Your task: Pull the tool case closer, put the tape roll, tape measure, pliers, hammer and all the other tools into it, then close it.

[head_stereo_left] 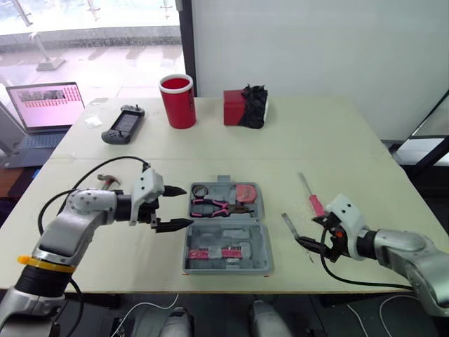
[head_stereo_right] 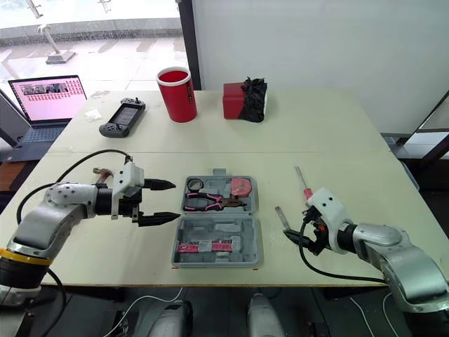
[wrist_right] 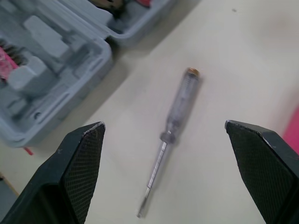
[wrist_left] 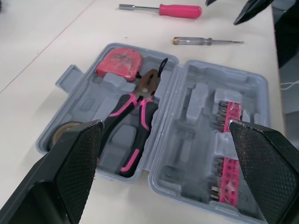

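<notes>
Your tool case [head_stereo_left: 223, 237] sits mid-counter, lid flat, both halves facing up. In the far half you've got the tape roll [head_stereo_left: 200, 190] at the L end, the pliers [wrist_left: 135, 119] w/ pink grips in the middle, and the tape measure [wrist_left: 119, 63] at the R end. The near half carries a pink bit strip [wrist_left: 229, 154].

Your L hand [head_stereo_left: 186, 206] hovers just L of the case, released, fingers spread wide, nothing in it. The hammer [head_stereo_left: 106, 181] lies on the counter [head_stereo_left: 295, 144] behind that arm, partly hidden, well apart from the case.

Your R hand [head_stereo_left: 310, 233] is low over the counter on the case's R side, also released, fingers wide. The clear-handled screwdriver [wrist_right: 180, 100] lies flat on the counter btwn them, w/ no finger touching it. The pink-handled screwdriver [head_stereo_left: 316, 203] lies just beyond, farther from the case, also flat.

Far side of the counter: red cup [head_stereo_left: 178, 102], red box [head_stereo_left: 235, 107] w/ a black bundle [head_stereo_left: 254, 107] against it, and a handheld controller [head_stereo_left: 123, 125]. A laptop [head_stereo_left: 45, 109] sits off the far L corner.
</notes>
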Controlling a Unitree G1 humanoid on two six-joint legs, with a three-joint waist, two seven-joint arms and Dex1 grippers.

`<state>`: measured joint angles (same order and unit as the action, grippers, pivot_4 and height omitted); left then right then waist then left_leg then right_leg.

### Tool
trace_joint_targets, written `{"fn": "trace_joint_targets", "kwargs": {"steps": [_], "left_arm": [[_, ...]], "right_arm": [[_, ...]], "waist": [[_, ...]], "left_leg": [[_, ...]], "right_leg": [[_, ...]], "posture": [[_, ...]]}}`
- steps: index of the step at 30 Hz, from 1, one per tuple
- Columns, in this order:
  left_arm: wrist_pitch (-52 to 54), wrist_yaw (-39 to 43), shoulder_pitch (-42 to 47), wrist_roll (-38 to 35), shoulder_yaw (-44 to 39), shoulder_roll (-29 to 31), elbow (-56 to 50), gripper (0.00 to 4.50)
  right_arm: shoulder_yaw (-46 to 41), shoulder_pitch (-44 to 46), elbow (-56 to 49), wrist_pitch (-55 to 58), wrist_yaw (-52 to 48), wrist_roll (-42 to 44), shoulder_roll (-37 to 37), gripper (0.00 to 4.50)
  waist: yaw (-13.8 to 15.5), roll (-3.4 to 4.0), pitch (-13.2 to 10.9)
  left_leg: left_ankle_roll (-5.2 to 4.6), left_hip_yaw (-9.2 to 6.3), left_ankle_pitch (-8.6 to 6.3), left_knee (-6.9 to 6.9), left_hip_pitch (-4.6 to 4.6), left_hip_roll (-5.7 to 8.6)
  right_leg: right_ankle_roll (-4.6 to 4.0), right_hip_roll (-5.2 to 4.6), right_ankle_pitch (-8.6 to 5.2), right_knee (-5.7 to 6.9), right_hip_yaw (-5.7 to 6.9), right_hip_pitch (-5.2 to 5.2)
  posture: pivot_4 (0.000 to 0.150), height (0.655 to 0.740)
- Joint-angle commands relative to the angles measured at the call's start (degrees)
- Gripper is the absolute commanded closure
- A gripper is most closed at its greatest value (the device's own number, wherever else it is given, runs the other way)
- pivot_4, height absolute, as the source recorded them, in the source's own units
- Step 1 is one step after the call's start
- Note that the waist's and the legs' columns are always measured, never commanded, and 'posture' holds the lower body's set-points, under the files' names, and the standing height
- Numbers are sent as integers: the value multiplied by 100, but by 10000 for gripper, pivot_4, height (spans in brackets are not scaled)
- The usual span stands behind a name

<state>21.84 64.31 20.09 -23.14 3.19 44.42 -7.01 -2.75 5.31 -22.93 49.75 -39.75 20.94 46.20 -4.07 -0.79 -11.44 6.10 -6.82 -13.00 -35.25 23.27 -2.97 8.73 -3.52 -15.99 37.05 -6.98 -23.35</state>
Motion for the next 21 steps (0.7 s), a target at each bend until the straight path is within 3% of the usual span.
{"fn": "trace_joint_targets", "kwargs": {"steps": [1,7,12,21], "left_arm": [[-11,-144,-133,-28,-216,35,-370,0],[-30,-179,-249,-11,-307,123,-408,0],[-29,-233,-251,15,-285,80,-435,0],[-40,-302,-362,50,-283,100,-542,0]], "right_arm": [[399,214,29,20,330,-223,-295,1628],[408,344,-82,19,1350,-943,-573,1628],[-16,807,-69,2999,1305,-39,-1175,1628],[-63,1034,25,3648,2016,-264,-1825,1628]], "waist": [[17,0,0],[99,0,0],[121,-2,1],[132,-7,5]], "left_leg": [[0,0,0,1,0,0],[0,0,0,-2,7,3],[0,-1,0,1,4,2],[0,-1,0,2,2,1]], "right_leg": [[0,0,0,0,0,-1],[3,-3,0,-4,0,-2],[-4,-1,-3,0,0,-2],[-4,0,-3,1,0,-2]], "posture": [[1500,7400],[1500,7400],[1500,7400],[1500,7400]]}}
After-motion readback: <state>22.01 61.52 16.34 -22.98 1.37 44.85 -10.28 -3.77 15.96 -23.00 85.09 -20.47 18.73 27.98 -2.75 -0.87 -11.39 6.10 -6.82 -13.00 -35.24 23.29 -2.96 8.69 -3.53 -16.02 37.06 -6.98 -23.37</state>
